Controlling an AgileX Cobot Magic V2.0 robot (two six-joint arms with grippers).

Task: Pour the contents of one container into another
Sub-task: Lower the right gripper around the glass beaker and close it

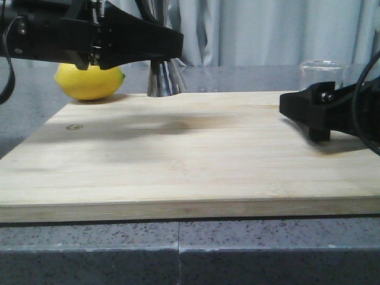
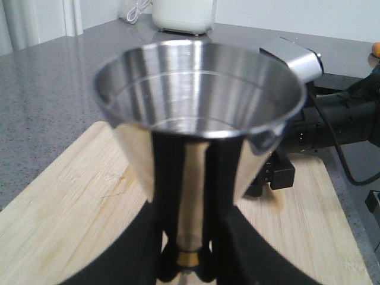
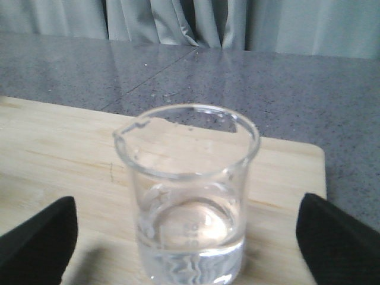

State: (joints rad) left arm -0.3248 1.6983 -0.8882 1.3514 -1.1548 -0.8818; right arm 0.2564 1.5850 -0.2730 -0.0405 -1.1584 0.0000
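Note:
The steel jigger (image 1: 161, 80) is held up in the air over the wooden board, its waist hidden behind my left gripper (image 1: 169, 44). In the left wrist view the jigger (image 2: 199, 101) fills the frame with its cup open toward the camera. My left gripper (image 2: 189, 261) is shut on its gold waist. At the board's right rear stands the clear glass beaker (image 1: 322, 72). In the right wrist view the beaker (image 3: 190, 196) holds a little clear liquid. My right gripper (image 3: 185, 249) is open, with its fingers (image 3: 41, 243) wide apart on either side of the beaker and not touching it.
A yellow lemon (image 1: 89, 82) lies behind the board's (image 1: 178, 154) back left corner, close to the jigger. Grey speckled counter (image 1: 249, 249) surrounds the board, with curtains behind. A white appliance (image 2: 181, 15) stands far back on the counter.

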